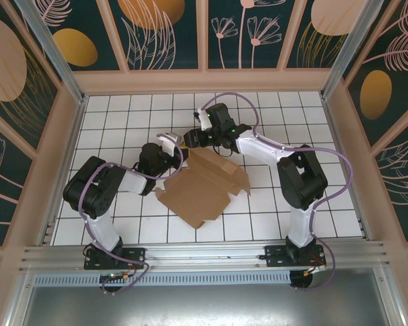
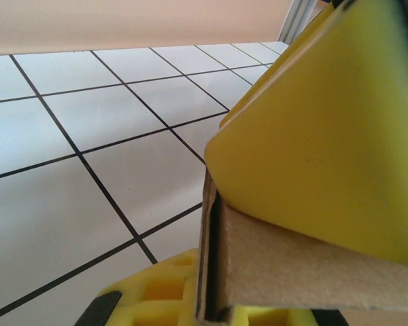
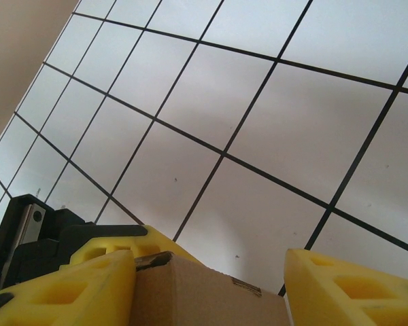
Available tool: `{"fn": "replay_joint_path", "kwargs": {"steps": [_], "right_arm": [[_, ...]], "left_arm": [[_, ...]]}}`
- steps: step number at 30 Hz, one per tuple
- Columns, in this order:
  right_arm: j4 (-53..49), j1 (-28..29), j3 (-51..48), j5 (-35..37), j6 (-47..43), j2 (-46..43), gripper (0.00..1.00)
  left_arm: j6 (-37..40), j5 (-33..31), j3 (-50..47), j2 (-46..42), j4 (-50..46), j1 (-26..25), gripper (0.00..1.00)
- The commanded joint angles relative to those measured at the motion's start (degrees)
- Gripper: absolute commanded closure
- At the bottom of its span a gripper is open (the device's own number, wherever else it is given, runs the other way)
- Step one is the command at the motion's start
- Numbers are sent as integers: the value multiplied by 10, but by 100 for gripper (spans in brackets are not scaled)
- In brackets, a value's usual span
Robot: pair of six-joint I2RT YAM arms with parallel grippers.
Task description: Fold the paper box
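The paper box (image 1: 204,187), brown cardboard and partly folded, lies in the middle of the tiled floor with flaps raised at its far end. My left gripper (image 1: 170,145) is at its far-left corner. In the left wrist view its yellow fingers (image 2: 313,136) are shut on a doubled edge of the paper box (image 2: 313,272), which stands upright between them. My right gripper (image 1: 190,140) reaches to the same corner from the far side. Its jaws (image 3: 211,288) stand wide apart around a cardboard corner (image 3: 204,299) that rests against the left finger (image 3: 68,288).
The floor is white tiles (image 1: 109,122) with black grid lines, enclosed by peach walls (image 1: 204,80). An aluminium rail (image 1: 204,252) runs along the near edge by the arm bases. Bare tiles lie at the far left and along the right side (image 1: 326,204).
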Motion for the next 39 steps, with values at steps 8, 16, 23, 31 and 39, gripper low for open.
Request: {"fn": "replay_joint_path", "kwargs": {"steps": [8, 16, 23, 31, 39], "right_arm": [[-75, -3, -26, 7, -2, 6, 41], [-62, -6, -32, 0, -1, -7, 41], [-56, -6, -36, -7, 5, -11, 41], [-54, -8, -39, -6, 5, -11, 41], [-49, -10, -37, -13, 9, -9, 41]], "left_arm": [[-8, -24, 2, 0, 48, 8, 68], [2, -20, -12, 5, 38, 8, 64], [-14, 11, 3, 22, 32, 8, 68], [-13, 4, -22, 15, 47, 8, 60], [-39, 27, -25, 34, 57, 8, 58]]}}
